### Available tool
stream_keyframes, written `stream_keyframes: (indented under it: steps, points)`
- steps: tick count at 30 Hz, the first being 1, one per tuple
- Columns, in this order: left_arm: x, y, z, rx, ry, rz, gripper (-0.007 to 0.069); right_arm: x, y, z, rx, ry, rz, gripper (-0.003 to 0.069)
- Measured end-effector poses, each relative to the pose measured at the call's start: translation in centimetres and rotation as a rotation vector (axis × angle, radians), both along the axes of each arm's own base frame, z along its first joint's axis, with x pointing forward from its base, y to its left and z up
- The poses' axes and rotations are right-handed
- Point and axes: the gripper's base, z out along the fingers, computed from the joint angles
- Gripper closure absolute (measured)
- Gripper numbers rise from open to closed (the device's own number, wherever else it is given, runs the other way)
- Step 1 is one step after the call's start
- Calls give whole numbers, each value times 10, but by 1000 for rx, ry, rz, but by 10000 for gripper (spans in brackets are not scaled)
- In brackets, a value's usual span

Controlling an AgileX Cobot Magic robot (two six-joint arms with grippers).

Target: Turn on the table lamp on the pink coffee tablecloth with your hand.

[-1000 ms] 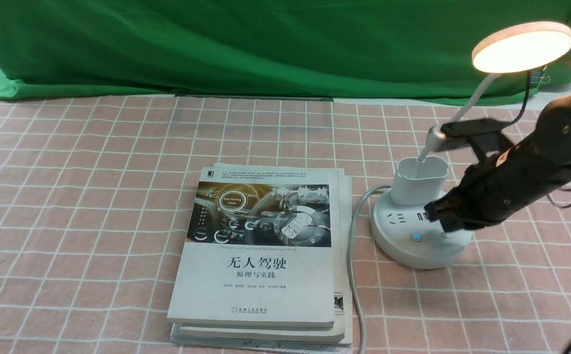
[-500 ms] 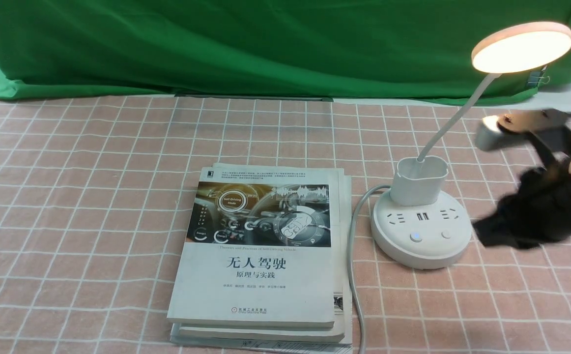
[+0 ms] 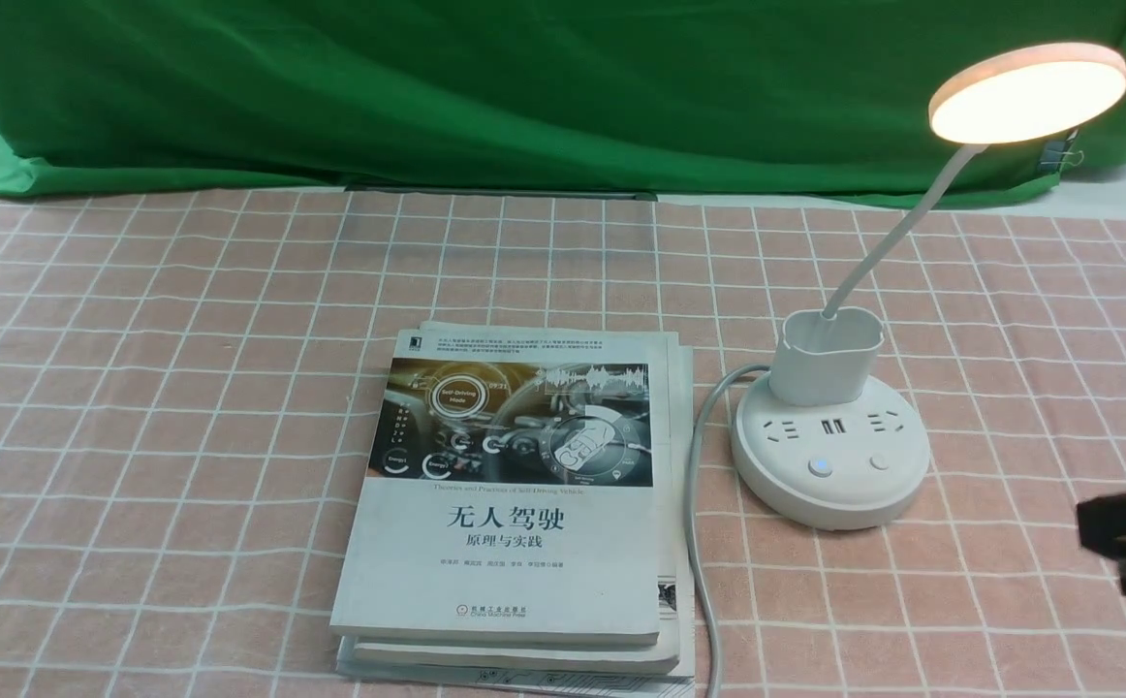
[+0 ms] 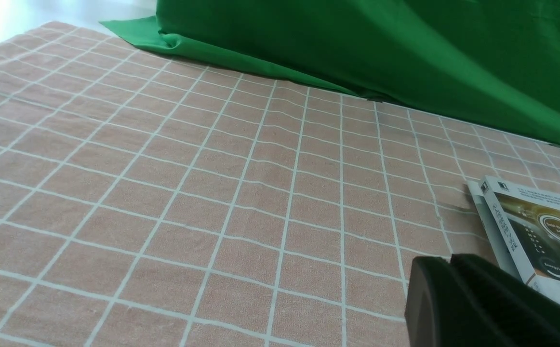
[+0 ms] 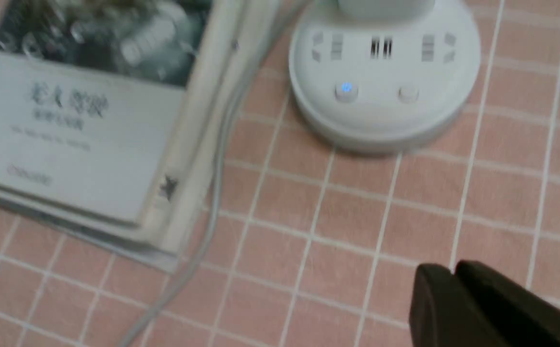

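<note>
The pink coffee tablecloth (image 3: 137, 339) covers the bench. The table lamp (image 3: 829, 427) stands on it toward the right, just beside a stack of books (image 3: 515, 504). Its disc head (image 3: 1028, 92) glows warm and one base button (image 3: 821, 467) shows a blue light, so the task looks done, with nothing left but clearing the arm. The right tool (image 3: 1091, 528) sits low at the front view's right edge, well apart from the lamp's base, nearer the robot and touching nothing. Its jaws look pressed together, though the wrist view is blurred. The left tool (image 4: 451, 262), likewise pressed together, hovers over cloth beside the books.
</note>
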Motion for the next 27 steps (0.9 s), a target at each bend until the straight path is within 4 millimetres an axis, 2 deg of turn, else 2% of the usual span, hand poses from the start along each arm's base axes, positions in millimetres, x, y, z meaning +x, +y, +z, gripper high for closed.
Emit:
stream_keyframes:
  steps: [5,10,12,14,15,16,17,18,19,21,27]
  points:
    - [0,0,0,0,0,0,606,-8,-3,11,21,-87,-9,560]
    - [0,0,0,0,0,0,606,-18,-12,15,-17,-306,-28,575]
    - [0,0,0,0,0,0,606,-34,-24,4,-60,-457,-67,625]
    - [0,0,0,0,0,0,606,-49,-33,-15,-89,-552,-115,631]
    - [0,0,0,0,0,0,606,-49,-34,-18,-96,-550,-118,631]
    - [0,0,0,0,0,0,606,-61,-39,-39,-107,-618,-161,631]
    - [0,0,0,0,0,0,606,-67,-41,-51,-111,-648,-177,631]
    - [0,0,0,0,0,0,606,-71,-42,-54,-112,-682,-184,631]
    - [0,0,0,0,0,0,606,-75,-43,-72,-120,-684,-193,631]
    - [0,0,0,0,0,0,606,-82,-45,-92,-124,-702,-207,631]
    - [0,0,0,1,0,0,606,-90,-45,-106,-124,-705,-206,631]
